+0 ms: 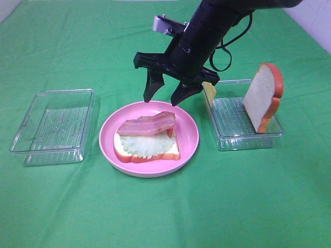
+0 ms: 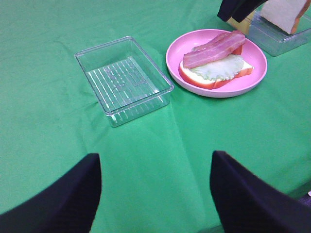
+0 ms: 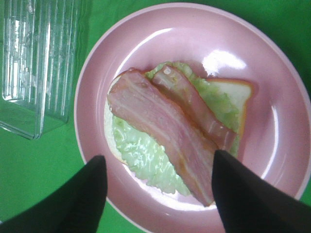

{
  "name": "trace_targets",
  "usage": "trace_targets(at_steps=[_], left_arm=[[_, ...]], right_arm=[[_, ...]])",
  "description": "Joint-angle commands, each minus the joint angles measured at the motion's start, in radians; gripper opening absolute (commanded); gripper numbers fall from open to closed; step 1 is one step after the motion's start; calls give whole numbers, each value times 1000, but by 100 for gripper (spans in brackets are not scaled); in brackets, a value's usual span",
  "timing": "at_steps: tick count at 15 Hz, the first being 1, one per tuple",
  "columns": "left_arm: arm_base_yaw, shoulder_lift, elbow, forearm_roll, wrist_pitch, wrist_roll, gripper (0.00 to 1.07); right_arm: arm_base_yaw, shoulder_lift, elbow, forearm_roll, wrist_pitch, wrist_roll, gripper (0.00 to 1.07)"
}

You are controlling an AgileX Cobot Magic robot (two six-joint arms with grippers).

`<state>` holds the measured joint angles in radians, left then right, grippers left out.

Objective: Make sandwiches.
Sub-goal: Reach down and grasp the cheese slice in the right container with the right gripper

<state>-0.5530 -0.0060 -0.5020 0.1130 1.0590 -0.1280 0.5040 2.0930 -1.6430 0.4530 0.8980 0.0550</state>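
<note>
Pink meat strips [image 1: 147, 124], loose atop lettuce [image 1: 146, 145]: probably light, soft, slippery; best pinched across edges. Right claw [image 1: 162, 101] spread, empty; left claw [image 2: 155, 156] likewise.

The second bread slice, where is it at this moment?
In the exterior high view, the second bread slice stands on edge in the clear tray on the right side, right of the pink plate.

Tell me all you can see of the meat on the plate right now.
The meat is two pink-red strips with paler streaks, glossy like toy bacon. They lie flat, side by side and touching, set diagonally across the lettuce that covers the bread slice on the pink plate. The right gripper hangs above with its jaws open, not touching the meat.
</note>
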Motion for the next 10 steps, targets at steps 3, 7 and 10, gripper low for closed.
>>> trace_targets(at_steps=[3, 7, 10], left_arm=[[-3, -8, 1, -4, -8, 3, 62], [-3, -8, 1, -4, -8, 3, 62], [-3, -8, 1, -4, -8, 3, 62]], right_arm=[[-6, -83, -28, -164, 84, 67, 60], [-20, -83, -112, -338, 179, 152, 60], [-114, -73, -146, -317, 179, 119, 58]])
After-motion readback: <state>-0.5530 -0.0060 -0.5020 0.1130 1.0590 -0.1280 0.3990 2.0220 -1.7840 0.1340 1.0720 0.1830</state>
